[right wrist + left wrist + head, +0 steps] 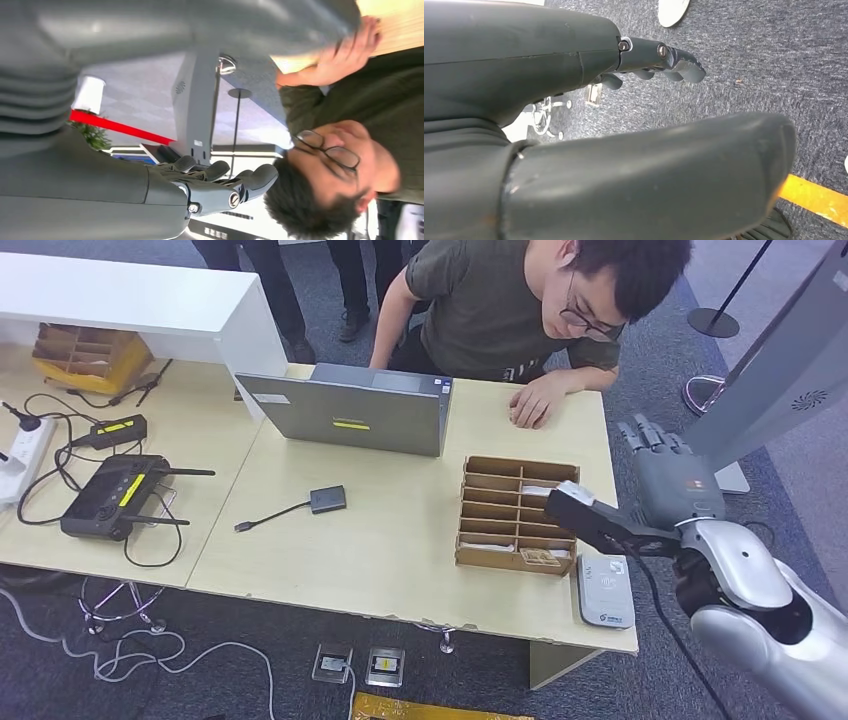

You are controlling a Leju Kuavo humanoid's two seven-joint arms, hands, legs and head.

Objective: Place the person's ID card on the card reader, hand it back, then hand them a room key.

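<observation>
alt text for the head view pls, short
The robot's right hand is raised, open and empty, beside a wooden desk, above a white card reader. A person leans over the far edge, behind a cardboard slotted tray and grey laptop.

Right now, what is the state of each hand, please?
Left hand: holds nothing, fingers slightly curled, hanging above the floor.
Right hand: open, holds nothing, raised beside the table.
</observation>
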